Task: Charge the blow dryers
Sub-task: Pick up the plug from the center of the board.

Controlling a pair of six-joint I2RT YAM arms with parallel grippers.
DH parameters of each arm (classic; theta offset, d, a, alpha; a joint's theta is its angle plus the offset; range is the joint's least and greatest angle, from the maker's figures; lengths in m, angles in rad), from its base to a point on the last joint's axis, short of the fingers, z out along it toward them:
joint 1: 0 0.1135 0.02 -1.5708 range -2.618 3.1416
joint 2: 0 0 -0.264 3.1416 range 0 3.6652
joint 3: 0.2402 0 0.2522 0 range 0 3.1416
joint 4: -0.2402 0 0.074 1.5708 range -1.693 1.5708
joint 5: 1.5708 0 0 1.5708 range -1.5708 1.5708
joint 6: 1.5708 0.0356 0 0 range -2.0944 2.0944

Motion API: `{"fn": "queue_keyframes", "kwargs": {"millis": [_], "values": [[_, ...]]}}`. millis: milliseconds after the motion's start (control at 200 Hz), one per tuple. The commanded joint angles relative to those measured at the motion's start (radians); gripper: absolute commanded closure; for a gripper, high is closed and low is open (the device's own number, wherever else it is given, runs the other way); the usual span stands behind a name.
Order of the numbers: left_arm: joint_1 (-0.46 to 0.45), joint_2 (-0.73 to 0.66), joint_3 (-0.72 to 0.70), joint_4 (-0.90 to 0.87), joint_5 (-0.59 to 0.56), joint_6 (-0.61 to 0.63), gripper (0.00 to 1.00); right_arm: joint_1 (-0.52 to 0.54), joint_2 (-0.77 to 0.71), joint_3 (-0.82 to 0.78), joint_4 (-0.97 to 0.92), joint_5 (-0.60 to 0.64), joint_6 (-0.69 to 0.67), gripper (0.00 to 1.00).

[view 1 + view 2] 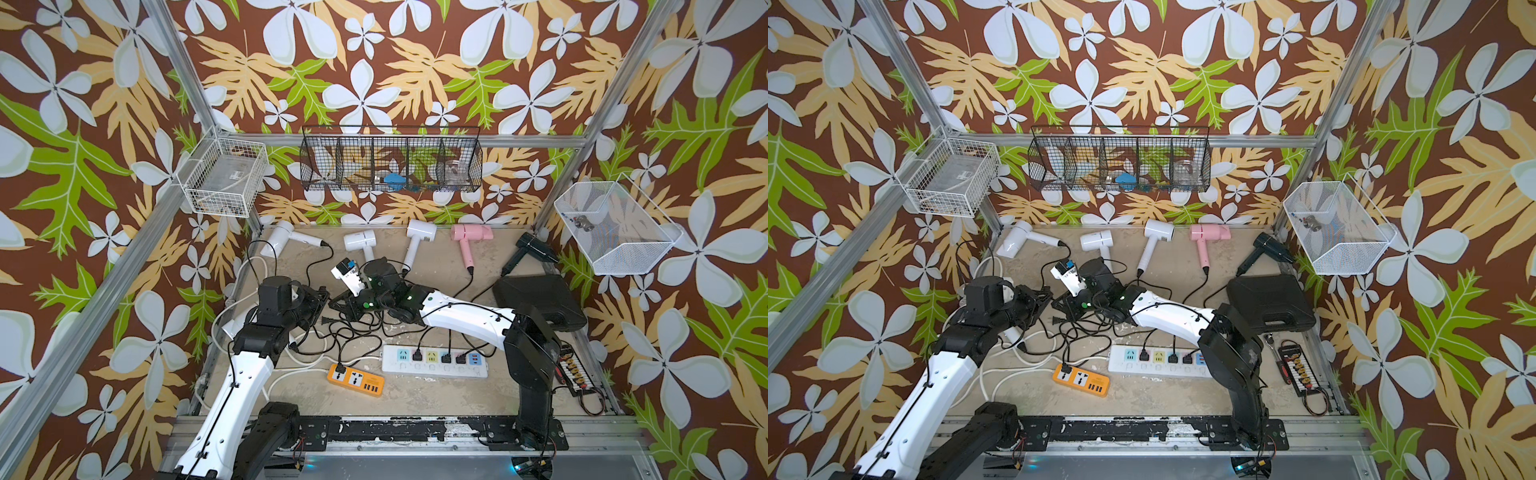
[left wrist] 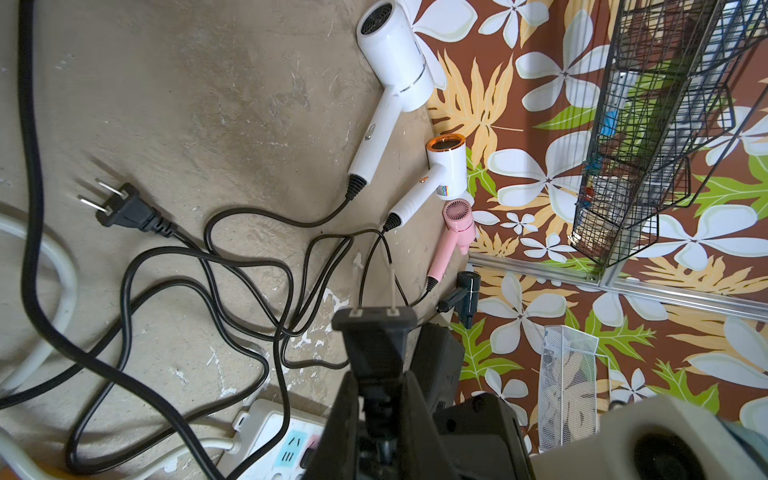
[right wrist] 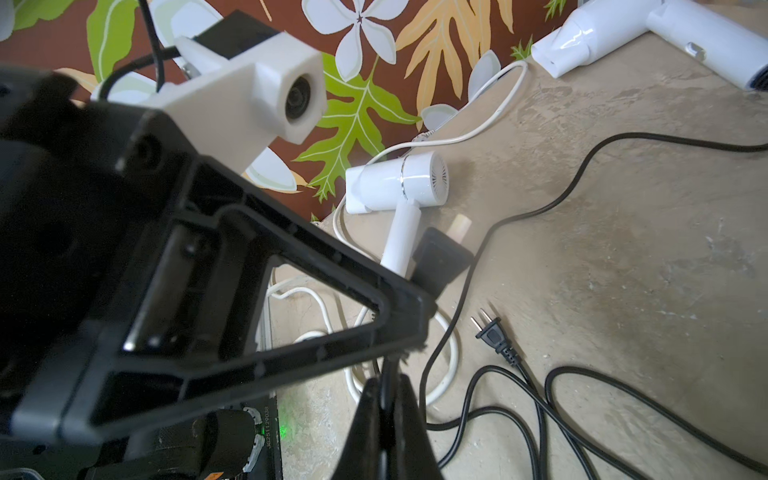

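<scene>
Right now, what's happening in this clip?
Blow dryers are being plugged in. The left tool holds a black plug, prongs out, above the table. The right tool is shut close beside it; whether it pinches a cord is unclear. Three plugs sit in the white power strip, one in the orange strip, and a loose plug lies on the table.

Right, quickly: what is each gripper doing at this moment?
Left gripper: closed on a black plug, prongs pointing out.
Right gripper: closed; whether it pinches anything cannot be told.
</scene>
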Motion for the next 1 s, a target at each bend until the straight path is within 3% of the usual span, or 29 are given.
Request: {"fn": "queue_keyframes", "kwargs": {"millis": [0,165,270,555,801,996], "values": [[-0.001,0.005,-0.011,-0.006,0.001,0.03,0.9,-0.007,-0.016,0.012,0.006,-0.007,-0.024,1.0],[0.0,0.009,-0.017,-0.025,-0.009,0.063,0.8,-0.012,-0.022,0.033,-0.046,-0.026,-0.066,1.0],[0.0,0.003,-0.005,-0.05,-0.022,0.095,0.59,-0.016,-0.029,0.036,-0.074,-0.037,-0.087,1.0],[-0.001,-0.018,0.054,-0.111,-0.098,0.199,0.19,-0.073,-0.095,-0.039,-0.153,-0.091,-0.144,1.0],[-0.001,-0.08,0.056,-0.179,-0.149,0.29,0.06,-0.101,-0.128,-0.063,-0.169,-0.132,-0.155,1.0],[0.0,-0.177,0.047,-0.187,-0.161,0.323,0.02,-0.099,-0.144,-0.076,-0.141,-0.183,-0.13,1.0]]}}
